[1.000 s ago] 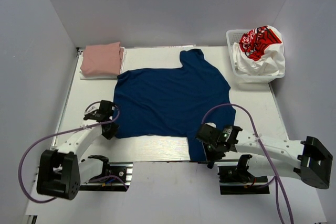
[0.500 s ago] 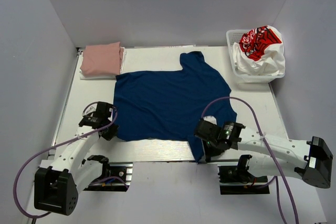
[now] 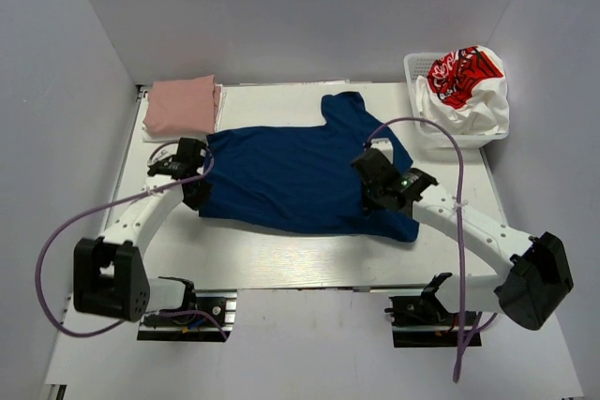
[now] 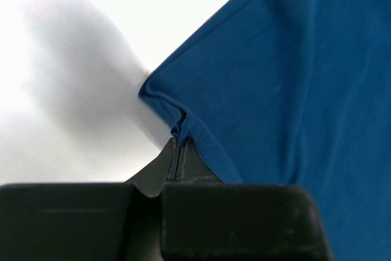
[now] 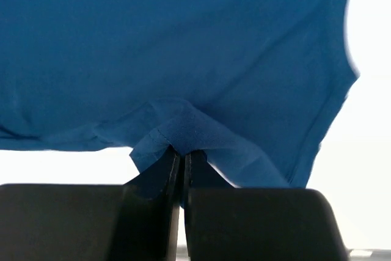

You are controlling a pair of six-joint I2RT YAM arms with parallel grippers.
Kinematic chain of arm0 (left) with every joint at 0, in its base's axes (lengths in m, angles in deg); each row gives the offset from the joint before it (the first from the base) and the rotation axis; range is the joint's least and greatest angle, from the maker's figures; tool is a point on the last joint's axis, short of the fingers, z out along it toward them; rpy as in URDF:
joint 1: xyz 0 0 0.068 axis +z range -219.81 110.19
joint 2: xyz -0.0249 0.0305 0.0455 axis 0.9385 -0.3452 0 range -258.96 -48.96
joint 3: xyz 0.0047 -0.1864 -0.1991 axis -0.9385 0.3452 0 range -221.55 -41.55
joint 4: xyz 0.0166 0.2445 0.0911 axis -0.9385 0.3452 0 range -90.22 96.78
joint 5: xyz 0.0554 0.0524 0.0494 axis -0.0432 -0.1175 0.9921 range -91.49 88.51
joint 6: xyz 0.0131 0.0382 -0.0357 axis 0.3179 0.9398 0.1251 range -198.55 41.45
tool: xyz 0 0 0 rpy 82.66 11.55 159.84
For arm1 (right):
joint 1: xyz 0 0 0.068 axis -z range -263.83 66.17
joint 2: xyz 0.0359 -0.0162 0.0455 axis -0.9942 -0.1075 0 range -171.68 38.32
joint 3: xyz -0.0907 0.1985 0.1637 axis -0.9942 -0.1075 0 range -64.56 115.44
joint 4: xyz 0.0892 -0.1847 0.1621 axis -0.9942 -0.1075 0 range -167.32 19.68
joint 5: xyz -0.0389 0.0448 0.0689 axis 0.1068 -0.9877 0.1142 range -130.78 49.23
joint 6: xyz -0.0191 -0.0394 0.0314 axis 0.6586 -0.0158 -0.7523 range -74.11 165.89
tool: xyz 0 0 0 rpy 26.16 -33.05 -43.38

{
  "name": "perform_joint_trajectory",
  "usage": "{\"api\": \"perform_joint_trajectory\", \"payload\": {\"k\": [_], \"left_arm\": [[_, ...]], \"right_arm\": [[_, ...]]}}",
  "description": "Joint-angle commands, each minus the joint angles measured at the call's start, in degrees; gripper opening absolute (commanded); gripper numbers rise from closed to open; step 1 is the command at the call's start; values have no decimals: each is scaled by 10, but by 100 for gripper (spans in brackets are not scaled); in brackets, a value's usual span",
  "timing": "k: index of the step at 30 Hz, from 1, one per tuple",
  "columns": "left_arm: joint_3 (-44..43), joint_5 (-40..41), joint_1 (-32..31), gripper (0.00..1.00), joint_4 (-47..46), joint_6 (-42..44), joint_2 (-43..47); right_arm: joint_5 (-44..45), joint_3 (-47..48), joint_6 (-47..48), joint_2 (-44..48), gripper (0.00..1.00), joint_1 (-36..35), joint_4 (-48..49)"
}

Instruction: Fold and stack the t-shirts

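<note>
T-shirt (image 3: 300, 175) farther back (in left end effector (image 4: 177, 150), right end effector (image 5: 182, 154))

WHAT LIES WHERE

The spread t-shirt (image 3: 300, 175) lies flat across the middle of the table (image 3: 281, 255), with one sleeve reaching toward the far edge. Behind it and to the left, at the far left corner, the folded t-shirt (image 3: 181, 105) rests on a thin flat layer (what that is cannot be told). At the far right corner stands the basket (image 3: 410, 67), with bunched t-shirts (image 3: 464, 91) heaped in it and over its rim. The left gripper (image 4: 177, 146) sits at the spread t-shirt's left edge and the right gripper (image 5: 181, 151) on its right part, each with cloth pinched between its fingers.
</note>
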Motion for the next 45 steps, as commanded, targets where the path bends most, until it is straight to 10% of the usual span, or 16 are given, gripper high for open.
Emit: {"api": "perform_joint_trajectory", "payload": {"k": [1, 15, 20, 23, 27, 28, 30, 38, 45], "left_arm": [[-63, 54, 11, 0, 25, -11, -48], [-242, 43, 39, 0, -4, 26, -266], [-315, 37, 39, 57, -3, 45, -355], [-330, 32, 39, 69, 3, 51, -371], [-330, 50, 39, 83, 21, 51, -362], [-323, 56, 39, 85, 22, 51, -349], [-314, 62, 39, 91, 27, 51, -331], [-269, 52, 32, 100, -1, 51, -257], [-244, -16, 26, 100, -42, 88, -271]], "right_arm": [[30, 54, 79, -20, 0, 54, 60], [-96, 176, 244, -220, 0, 195, 187], [-119, 298, 376, -352, 0, 223, 173], [-124, 349, 468, -428, 0, 233, 185], [-137, 495, 483, -523, 31, 239, 90], [-138, 493, 476, -531, 70, 239, 77], [-140, 480, 452, -504, 90, 239, 97], [-121, 206, 283, -310, 90, 243, 223], [-186, 171, 252, -330, 90, 246, 224]]}}
